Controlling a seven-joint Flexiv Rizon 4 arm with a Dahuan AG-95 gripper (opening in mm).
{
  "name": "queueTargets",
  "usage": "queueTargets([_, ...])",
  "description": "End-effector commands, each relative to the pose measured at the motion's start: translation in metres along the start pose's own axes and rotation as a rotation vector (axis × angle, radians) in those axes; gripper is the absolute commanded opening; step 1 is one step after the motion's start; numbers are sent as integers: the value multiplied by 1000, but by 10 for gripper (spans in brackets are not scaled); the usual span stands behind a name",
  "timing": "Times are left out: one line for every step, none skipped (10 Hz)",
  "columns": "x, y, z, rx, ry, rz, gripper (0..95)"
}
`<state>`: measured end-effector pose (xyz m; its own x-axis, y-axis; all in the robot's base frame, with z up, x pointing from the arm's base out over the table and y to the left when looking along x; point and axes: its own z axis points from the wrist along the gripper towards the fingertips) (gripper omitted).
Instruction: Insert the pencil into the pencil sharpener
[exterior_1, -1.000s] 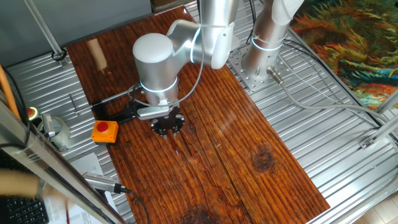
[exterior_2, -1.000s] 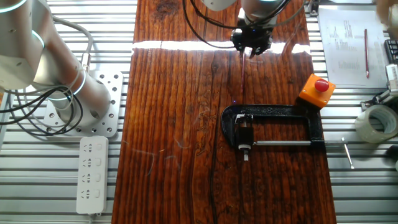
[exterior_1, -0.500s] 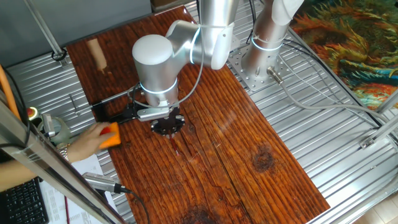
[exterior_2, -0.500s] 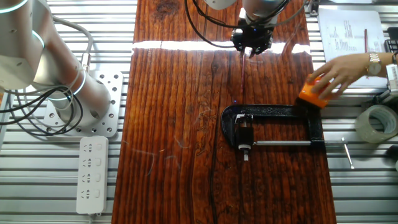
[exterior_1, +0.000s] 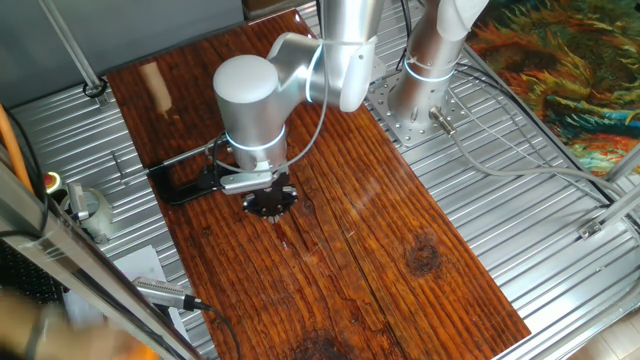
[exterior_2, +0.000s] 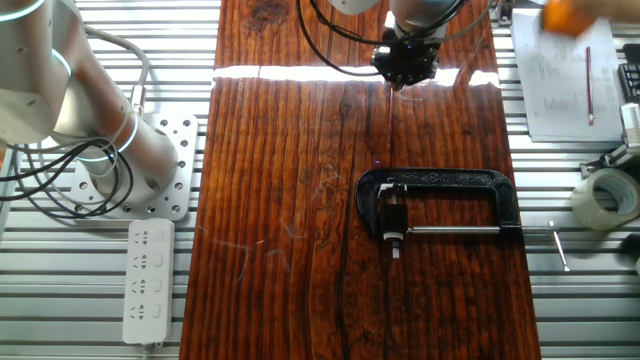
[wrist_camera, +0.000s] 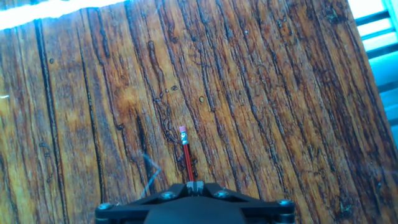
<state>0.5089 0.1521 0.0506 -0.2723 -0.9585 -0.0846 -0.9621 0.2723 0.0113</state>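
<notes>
In the hand view my gripper (wrist_camera: 193, 185) is shut on the pencil (wrist_camera: 186, 152), a thin red stick whose pale pinkish end points away over the wooden tabletop. In the other fixed view the gripper (exterior_2: 404, 76) hangs near the far edge of the table. A black C-clamp (exterior_2: 450, 180) lies well in front of it. A small dark block sits in the clamp's jaw; this looks like the pencil sharpener (exterior_2: 392, 213). In the one fixed view the gripper (exterior_1: 270, 207) is right beside the clamp (exterior_1: 180, 187), and the arm hides the sharpener.
A blurred hand holding an orange box (exterior_2: 566, 14) is at the table's far right corner. Off the board lie papers (exterior_2: 560, 80), a tape roll (exterior_2: 604, 197) and a white power strip (exterior_2: 147, 280). A pale reflection shows on the board at the back.
A hand reached in, took the orange box with the red button from beside the clamp and carried it off the board. My gripper has closed; my arm and the pencil have not moved.
</notes>
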Motion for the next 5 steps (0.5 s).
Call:
queueTargets([-2, 1, 1, 3, 5, 33, 0])
queueTargets([-3, 2, 1, 3, 5, 47, 0])
queueTargets([-3, 2, 1, 3, 5, 49, 0])
queueTargets([-3, 2, 1, 2, 1, 44, 0])
queueTargets([-3, 2, 1, 2, 1, 41, 0])
